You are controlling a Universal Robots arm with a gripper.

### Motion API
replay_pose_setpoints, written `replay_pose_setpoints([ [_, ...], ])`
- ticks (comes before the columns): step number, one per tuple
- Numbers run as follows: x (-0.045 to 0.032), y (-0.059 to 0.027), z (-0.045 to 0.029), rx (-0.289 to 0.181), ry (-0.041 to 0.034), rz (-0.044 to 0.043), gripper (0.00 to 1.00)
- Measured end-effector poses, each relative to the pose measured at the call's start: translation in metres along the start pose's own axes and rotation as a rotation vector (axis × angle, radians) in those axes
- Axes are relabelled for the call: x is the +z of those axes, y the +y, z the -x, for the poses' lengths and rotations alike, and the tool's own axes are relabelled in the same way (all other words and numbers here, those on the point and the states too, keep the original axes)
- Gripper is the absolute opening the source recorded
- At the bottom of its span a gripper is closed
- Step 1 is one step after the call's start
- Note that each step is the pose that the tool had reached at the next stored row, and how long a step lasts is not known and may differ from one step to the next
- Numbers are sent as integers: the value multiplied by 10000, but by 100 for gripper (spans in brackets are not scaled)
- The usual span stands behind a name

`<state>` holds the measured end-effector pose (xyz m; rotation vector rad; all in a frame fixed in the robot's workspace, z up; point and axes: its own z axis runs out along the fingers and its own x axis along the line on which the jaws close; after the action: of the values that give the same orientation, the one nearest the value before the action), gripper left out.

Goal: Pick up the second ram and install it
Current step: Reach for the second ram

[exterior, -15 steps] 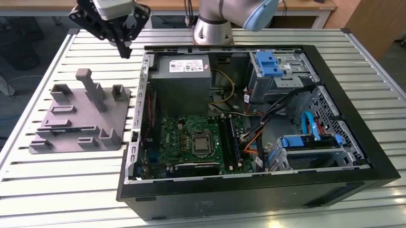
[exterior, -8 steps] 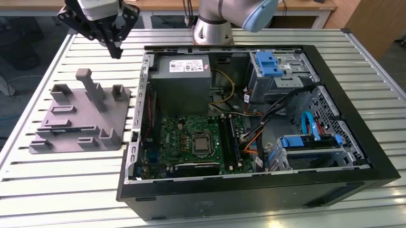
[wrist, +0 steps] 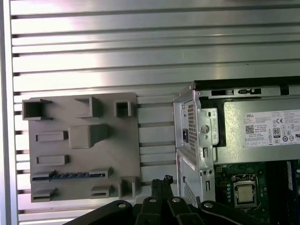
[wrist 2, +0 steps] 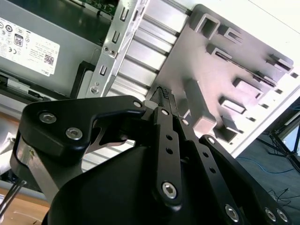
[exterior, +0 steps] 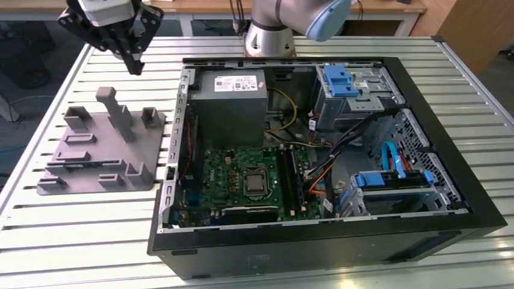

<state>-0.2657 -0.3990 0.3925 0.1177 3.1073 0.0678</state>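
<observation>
The second ram (wrist: 70, 175) is a dark, thin stick lying in a long slot of the grey fixture plate (wrist: 56, 122). In the exterior view the ram (exterior: 61, 166) shows as a dark strip towards the near left part of the fixture (exterior: 148, 141). My gripper (exterior: 136, 67) hangs above the table beyond the fixture's far end, well apart from the ram. Its black fingertips (wrist: 161, 180) are pressed together with nothing between them, and in the second wrist view the gripper (wrist 2: 162, 92) looks the same. The motherboard's black memory slots (exterior: 287, 174) lie inside the open computer case.
The open black computer case (exterior: 449, 144) stands at the exterior view's right of the fixture, its metal edge (wrist: 194, 136) close by. Inside are a grey power supply (exterior: 231, 99), a processor socket (exterior: 255, 180), cables and blue drive brackets (exterior: 341, 81). Everything rests on a slatted aluminium table (exterior: 96, 241).
</observation>
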Motion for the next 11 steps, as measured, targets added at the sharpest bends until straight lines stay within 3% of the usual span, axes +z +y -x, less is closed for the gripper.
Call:
replay_pose_setpoints([
  [11,-2,-17,-228,0,-1,0,10],
])
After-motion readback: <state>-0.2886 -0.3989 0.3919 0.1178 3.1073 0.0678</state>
